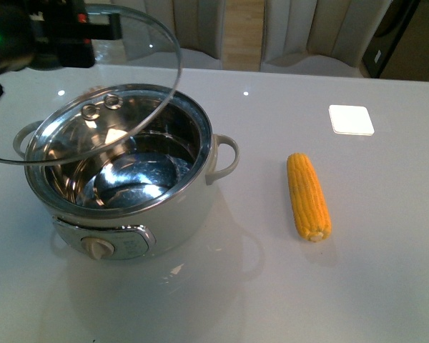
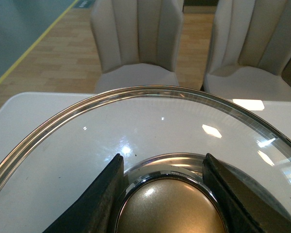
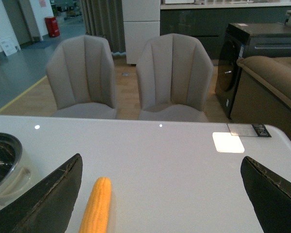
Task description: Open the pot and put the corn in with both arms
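Left end effector point(image 2: 163, 160): clenched on the lid's knob point(image 2: 169, 206), one black finger point(image 2: 99, 201) on each side of it, as the left wrist view shows. In the front view the lid point(image 1: 139, 53) hangs tilted above the pot point(image 1: 182, 211), its far edge high and its near-left edge low, close to the pot's left handle. I cannot tell whether that low edge touches the rim.

Right end effector point(image 3: 161, 160): released, jaws spread wide, nothing between them. It is out of the front view. Its own camera looks across the desk point(image 1: 386, 279) with the corn point(image 3: 97, 206) ahead of the jaws and nearer one finger, not yet between the fingers.

Pot: stands on the desk at front left, dial toward me. The steel bowl is exposed and holds nothing.

Corn: lies flat on the desk to the right of the pot, well apart from it, stub end toward me, long axis running roughly away from the robot. A white square of reflected light shows beyond it, clear of both.

Progress, in my judgement: the opening step is largely done, since the lid is off its seat and gripped. The corn step is not begun. Remaining work is to bring the right end effector down over the cob, close on it, carry it to the pot and drop it into the bowl, with the lid kept clear of that path.
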